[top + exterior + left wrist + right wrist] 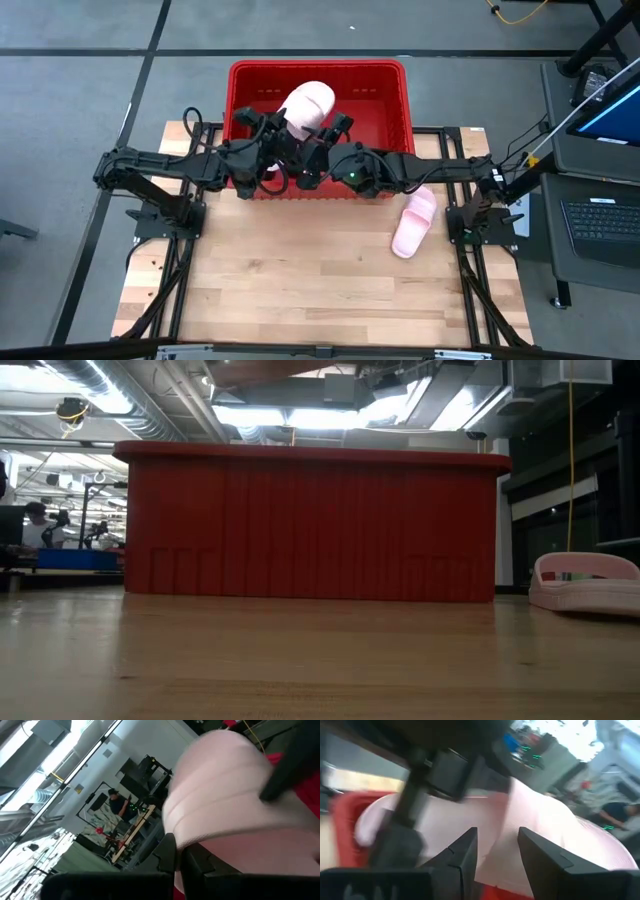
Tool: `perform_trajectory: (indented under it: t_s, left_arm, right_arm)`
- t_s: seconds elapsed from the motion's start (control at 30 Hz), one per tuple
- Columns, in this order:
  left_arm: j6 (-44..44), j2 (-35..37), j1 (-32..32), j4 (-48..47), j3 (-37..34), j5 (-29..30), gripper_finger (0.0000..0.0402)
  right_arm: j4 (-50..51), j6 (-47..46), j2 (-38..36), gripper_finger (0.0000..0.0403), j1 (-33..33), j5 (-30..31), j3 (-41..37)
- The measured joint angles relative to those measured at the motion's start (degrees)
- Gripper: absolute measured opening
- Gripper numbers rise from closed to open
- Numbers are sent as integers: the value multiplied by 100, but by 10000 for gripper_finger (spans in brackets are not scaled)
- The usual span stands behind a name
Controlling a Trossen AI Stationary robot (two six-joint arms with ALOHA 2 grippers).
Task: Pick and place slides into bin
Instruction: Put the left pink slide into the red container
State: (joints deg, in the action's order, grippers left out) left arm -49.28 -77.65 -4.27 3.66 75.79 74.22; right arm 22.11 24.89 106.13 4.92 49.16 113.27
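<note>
Bright overhead ceiling lights [270, 415] glare; both wrist views are motion-blurred.

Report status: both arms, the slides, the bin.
Left gripper gripping one pink slide over the red bin, right gripper still part open around it. Second pink slide waiting on table. Nothing blocking.

Grey floor [80, 90], bright ceiling lights [270, 415]

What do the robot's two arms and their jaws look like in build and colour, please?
Both arms are dark, near-black, jointed segments with dark cables running along them. The left gripper and right gripper end in chunky, angular black fingers. A small green light glows on the right arm.
</note>
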Motion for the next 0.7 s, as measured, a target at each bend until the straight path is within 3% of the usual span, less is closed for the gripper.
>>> perform_trajectory:
  t_s: [0.13,0.47,0.7]
  left_arm:
    - [-13,0,0,0,0,-34,3]
    - [-2,9,-4,2,0,-181,3]
    - [-64,11,-7,-10,0,-198,3]
  right_arm:
    - [-20,421,6,145,-21,553,0]
    - [-54,786,6,142,-23,671,-2]
    - [-249,1435,6,110,-21,949,-2]
